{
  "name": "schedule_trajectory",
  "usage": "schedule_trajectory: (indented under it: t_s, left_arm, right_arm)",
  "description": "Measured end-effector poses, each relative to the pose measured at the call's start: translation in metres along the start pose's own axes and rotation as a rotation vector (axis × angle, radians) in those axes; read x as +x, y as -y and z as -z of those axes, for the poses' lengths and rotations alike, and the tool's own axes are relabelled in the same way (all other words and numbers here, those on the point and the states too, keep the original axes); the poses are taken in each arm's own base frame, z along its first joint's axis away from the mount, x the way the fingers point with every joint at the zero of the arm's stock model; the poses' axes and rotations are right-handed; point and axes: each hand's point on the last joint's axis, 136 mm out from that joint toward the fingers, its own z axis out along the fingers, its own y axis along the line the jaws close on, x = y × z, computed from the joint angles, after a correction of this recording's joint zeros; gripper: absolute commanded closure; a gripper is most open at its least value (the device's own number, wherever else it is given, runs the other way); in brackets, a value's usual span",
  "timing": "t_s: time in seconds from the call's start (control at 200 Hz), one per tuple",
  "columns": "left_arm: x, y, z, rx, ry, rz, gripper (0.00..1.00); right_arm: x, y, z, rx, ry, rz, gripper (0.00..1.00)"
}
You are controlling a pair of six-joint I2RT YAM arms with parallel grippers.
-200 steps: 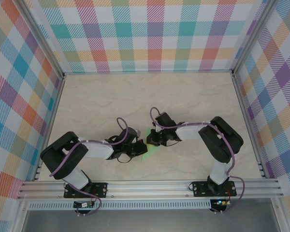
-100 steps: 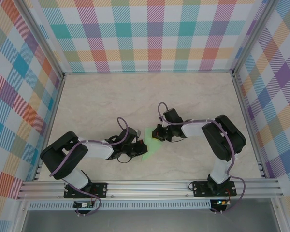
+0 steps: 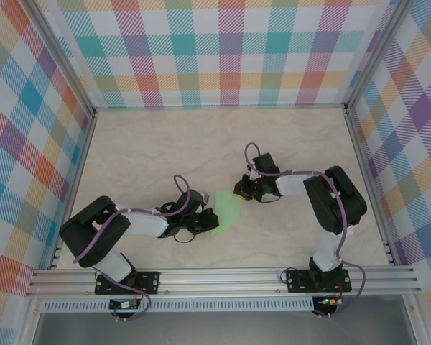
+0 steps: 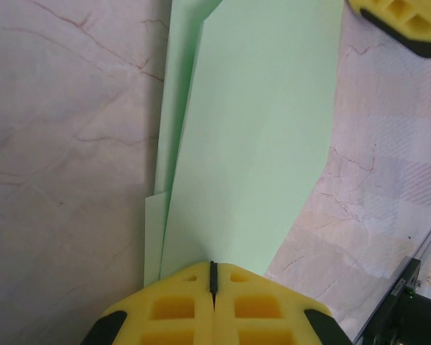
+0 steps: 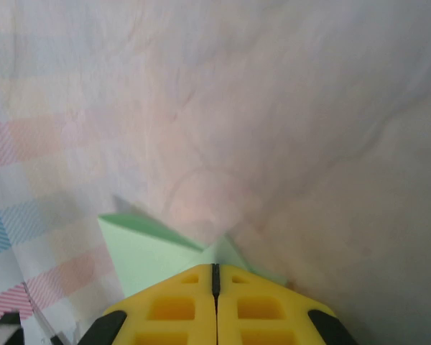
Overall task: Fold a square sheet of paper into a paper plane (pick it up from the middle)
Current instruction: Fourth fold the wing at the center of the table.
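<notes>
The sheet of paper is pale green and folded into a narrow layered strip, low over the table between the two arms. My left gripper is shut at its near left end. In the left wrist view the paper runs straight out from the closed yellow fingertips. My right gripper is shut at the paper's far right corner. In the right wrist view a raised green flap meets the seam of the closed jaws. One right finger shows beyond the paper.
The marble-patterned tabletop is ringed by checked walls on three sides and by an aluminium rail at the near edge, where both arm bases stand.
My right gripper has slid up and to the right along the paper, out to its far corner, and more green now shows. The left gripper has stayed put.
</notes>
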Motion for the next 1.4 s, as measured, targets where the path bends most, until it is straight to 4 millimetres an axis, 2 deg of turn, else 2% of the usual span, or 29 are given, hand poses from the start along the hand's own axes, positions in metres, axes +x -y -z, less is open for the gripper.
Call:
schedule_trajectory:
  t_s: [0.24, 0.33, 0.4, 0.51, 0.6, 0.74, 0.835, 0.94, 1.095, 1.405]
  left_arm:
    - [0.0, 0.0, 0.001, 0.0, -0.001, 0.0, 1.0]
    - [0.0, 0.0, 0.001, -0.001, -0.001, 0.001, 1.0]
    - [0.0, 0.0, 0.001, -0.001, -0.001, 0.0, 1.0]
    - [0.0, 0.0, 0.001, -0.001, -0.001, 0.0, 1.0]
    - [0.0, 0.0, 0.001, -0.001, -0.001, 0.0, 1.0]
    - [0.0, 0.0, 0.001, -0.001, -0.001, 0.0, 1.0]
    - [0.0, 0.0, 0.001, -0.001, -0.001, 0.0, 1.0]
    - [0.0, 0.0, 0.001, -0.001, -0.001, 0.0, 1.0]
    - [0.001, 0.0, 0.001, 0.0, -0.003, -0.003, 1.0]
    - [0.01, -0.002, 0.013, -0.023, -0.038, 0.006, 1.0]
  right_arm:
    - [-0.023, 0.003, 0.009, 0.032, 0.049, -0.004, 0.92]
    - [-0.024, -0.005, 0.018, 0.016, 0.059, 0.004, 0.91]
    - [-0.023, -0.021, 0.03, -0.019, 0.078, 0.03, 0.91]
    - [-0.01, -0.047, 0.042, -0.087, 0.082, 0.082, 0.92]
    - [0.014, -0.06, 0.035, -0.121, 0.039, 0.112, 0.92]
    - [0.055, -0.055, 0.018, -0.109, -0.059, 0.12, 0.92]
    - [0.071, -0.056, 0.008, -0.118, -0.112, 0.119, 0.93]
    - [0.076, -0.047, -0.002, -0.102, -0.14, 0.101, 0.94]
    - [0.081, -0.025, -0.017, -0.044, -0.167, 0.068, 0.94]
    - [0.081, -0.024, -0.019, -0.043, -0.164, 0.073, 0.95]
